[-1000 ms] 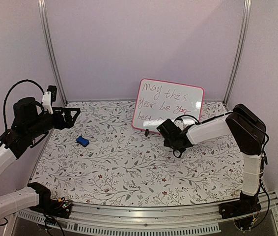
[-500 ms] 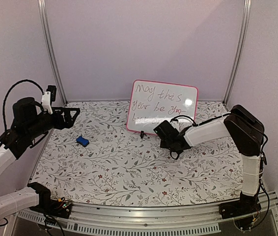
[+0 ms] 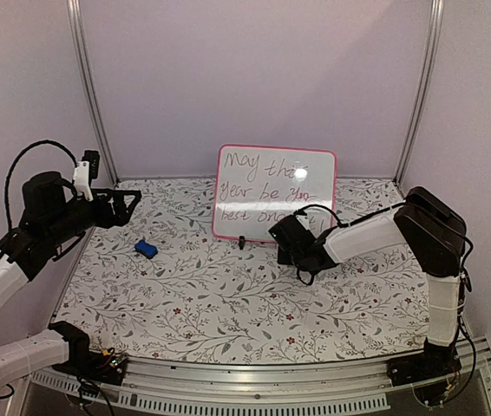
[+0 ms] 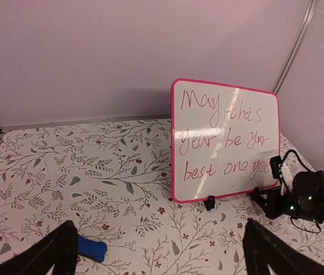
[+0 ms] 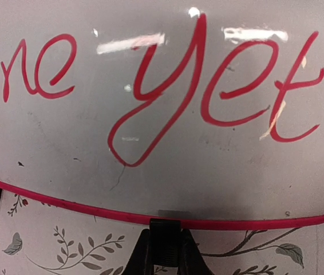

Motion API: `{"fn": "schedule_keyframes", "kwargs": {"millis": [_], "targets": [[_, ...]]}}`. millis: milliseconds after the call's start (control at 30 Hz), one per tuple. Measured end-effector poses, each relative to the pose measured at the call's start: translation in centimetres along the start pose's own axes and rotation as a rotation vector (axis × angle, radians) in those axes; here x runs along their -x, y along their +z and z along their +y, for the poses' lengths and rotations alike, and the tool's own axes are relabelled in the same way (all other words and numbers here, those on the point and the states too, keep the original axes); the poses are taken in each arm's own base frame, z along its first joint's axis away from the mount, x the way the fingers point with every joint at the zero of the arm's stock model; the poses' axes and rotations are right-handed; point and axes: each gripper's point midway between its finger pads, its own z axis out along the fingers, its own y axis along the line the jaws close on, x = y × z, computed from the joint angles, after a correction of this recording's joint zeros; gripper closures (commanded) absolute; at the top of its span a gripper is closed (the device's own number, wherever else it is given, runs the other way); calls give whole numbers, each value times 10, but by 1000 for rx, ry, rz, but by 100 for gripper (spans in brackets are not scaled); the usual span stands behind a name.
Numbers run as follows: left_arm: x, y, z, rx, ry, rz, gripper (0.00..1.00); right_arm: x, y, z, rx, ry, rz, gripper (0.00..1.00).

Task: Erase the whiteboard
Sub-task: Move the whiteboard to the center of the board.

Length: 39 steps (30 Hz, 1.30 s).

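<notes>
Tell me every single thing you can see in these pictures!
whiteboard: one, white with a pink-red frame and red writing, standing at the back middle of the table
eraser block: one, blue, lying on the table's left side
table: one, white with a leafy flower pattern, under everything
metal posts: two, silver, at the back corners
left gripper: one, black, open, raised over the table's left side
right gripper: one, black, shut on the whiteboard's bottom edge
</notes>
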Motion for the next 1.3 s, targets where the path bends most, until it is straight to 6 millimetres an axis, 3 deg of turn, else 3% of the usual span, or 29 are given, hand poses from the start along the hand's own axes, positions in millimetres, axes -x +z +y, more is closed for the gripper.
{"fn": "schedule_keyframes", "kwargs": {"millis": [733, 1100, 1300], "targets": [[-2, 2, 1, 2, -1, 9, 0, -2, -1, 3, 58, -50, -35, 100], [-4, 4, 1, 4, -2, 16, 0, -4, -4, 6, 87, -56, -29, 81], [-4, 4, 1, 4, -2, 16, 0, -19, -12, 22, 160, -78, 21, 74]]}}
